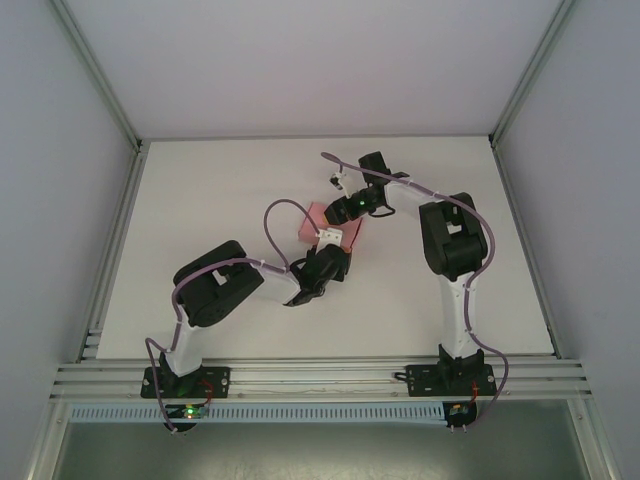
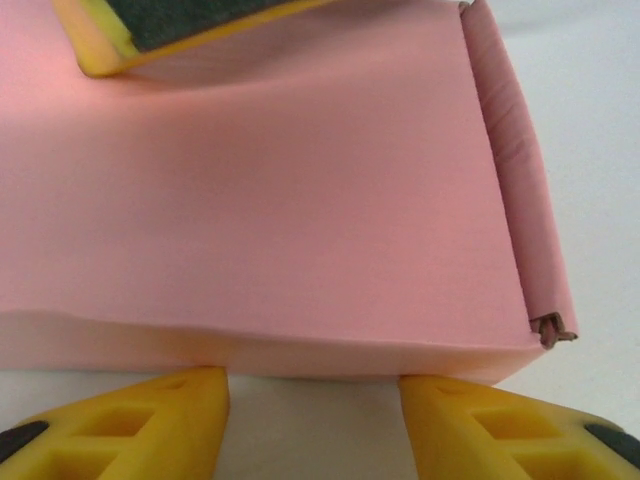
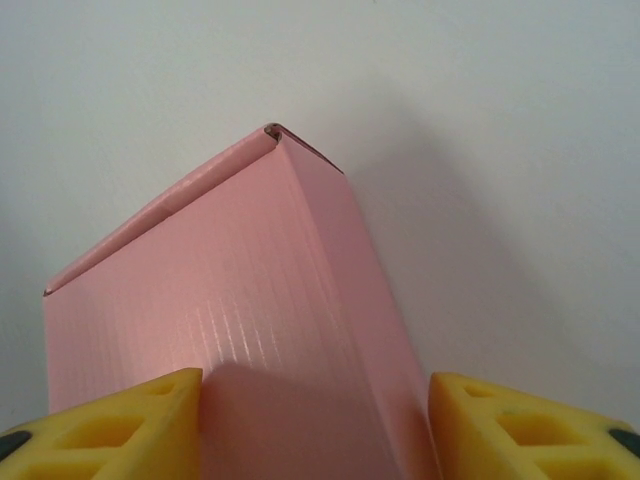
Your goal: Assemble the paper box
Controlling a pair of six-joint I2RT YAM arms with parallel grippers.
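Box looks folded up, lying on the worktop just ahead of the left end effector, jaws apart and empty; right end effector hangs over its far end, jaws spread, clamping nothing; closing stage, I'd say; next, press that curled side flap home, gently.

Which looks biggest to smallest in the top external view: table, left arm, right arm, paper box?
1. table
2. left arm and right arm: they look about alike, so not ranked against each other
3. paper box: smallest, and partly covered, so only part of it counts
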